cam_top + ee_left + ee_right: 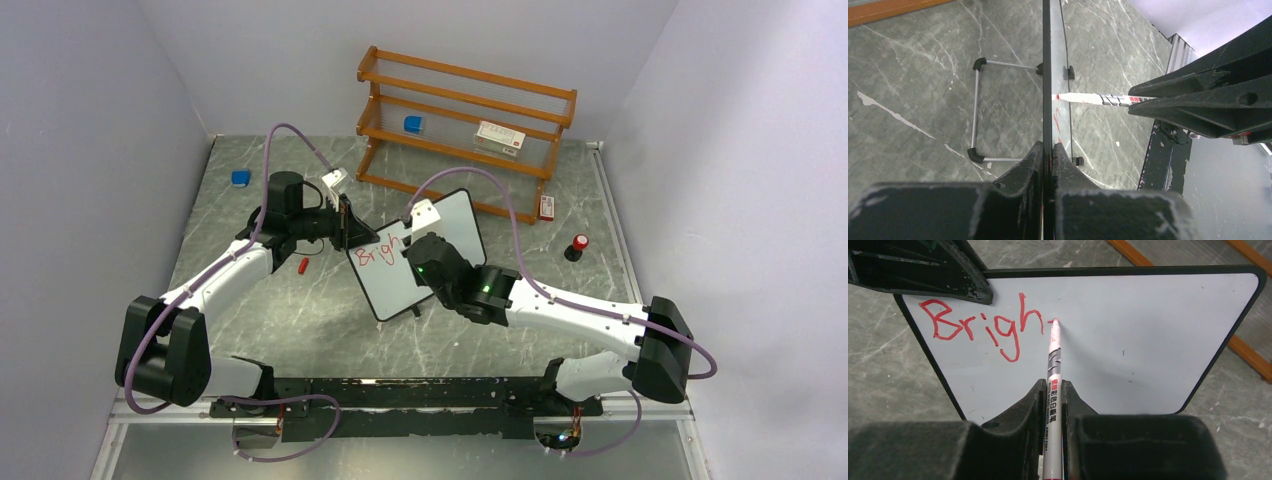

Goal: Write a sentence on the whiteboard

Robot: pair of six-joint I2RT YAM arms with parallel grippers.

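The whiteboard (418, 255) stands tilted at the table's middle, a small white board in a thin black frame; it fills the right wrist view (1128, 340) and shows edge-on in the left wrist view (1047, 75). Red letters "Brigh" (978, 325) run along its top left. My left gripper (345, 222) (1047, 150) is shut on the whiteboard's edge. My right gripper (418, 250) (1051, 390) is shut on a white marker (1054, 365) (1098, 99) whose red tip touches the board just right of the "h".
A wooden shelf (465, 125) stands behind the board, holding a blue item (413, 124) and a white box (499, 137). A blue object (240, 178) lies far left, a red cap (302, 265) near the left arm, a red-topped piece (578, 246) at right.
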